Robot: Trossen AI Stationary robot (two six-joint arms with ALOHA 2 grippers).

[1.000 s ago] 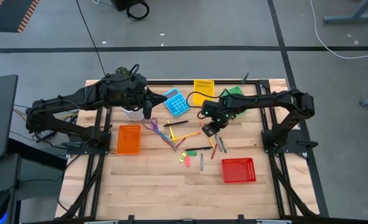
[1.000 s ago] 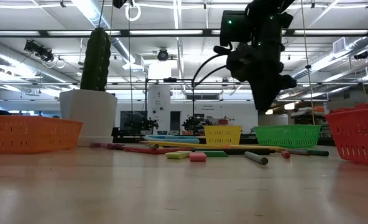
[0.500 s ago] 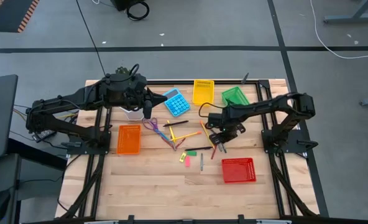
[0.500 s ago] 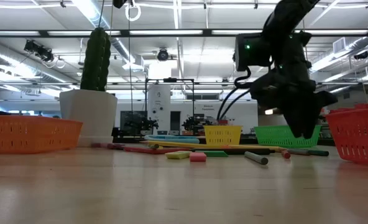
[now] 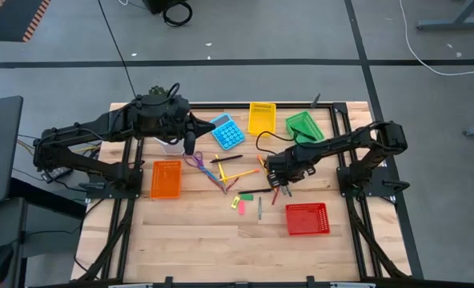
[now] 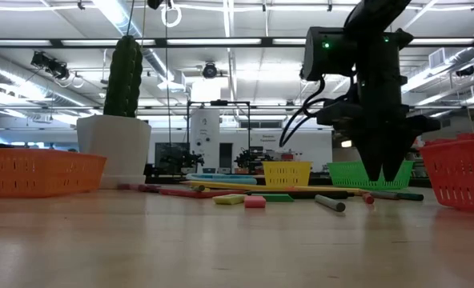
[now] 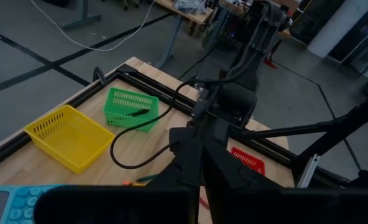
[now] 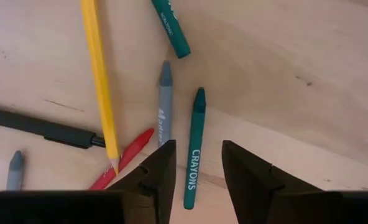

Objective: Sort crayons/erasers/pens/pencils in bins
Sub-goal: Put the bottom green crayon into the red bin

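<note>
Right arm drops in over the crayon cluster

High view: the right gripper (image 5: 279,178) has swung from near the green bin (image 5: 303,124) down to the scattered sticks mid-tabletop (image 5: 197,232); the left gripper (image 5: 188,142), fingers unreadable, waits by the calculator (image 5: 227,130). Low view: it has come lower and now points straight down. Right wrist view: open, empty fingers (image 8: 162,171) straddle a teal crayon (image 8: 193,149) lying flat. A pick looks imminent.

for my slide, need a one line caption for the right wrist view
Open right gripper poised over a teal crayon lying beside grey and red crayons.
</note>
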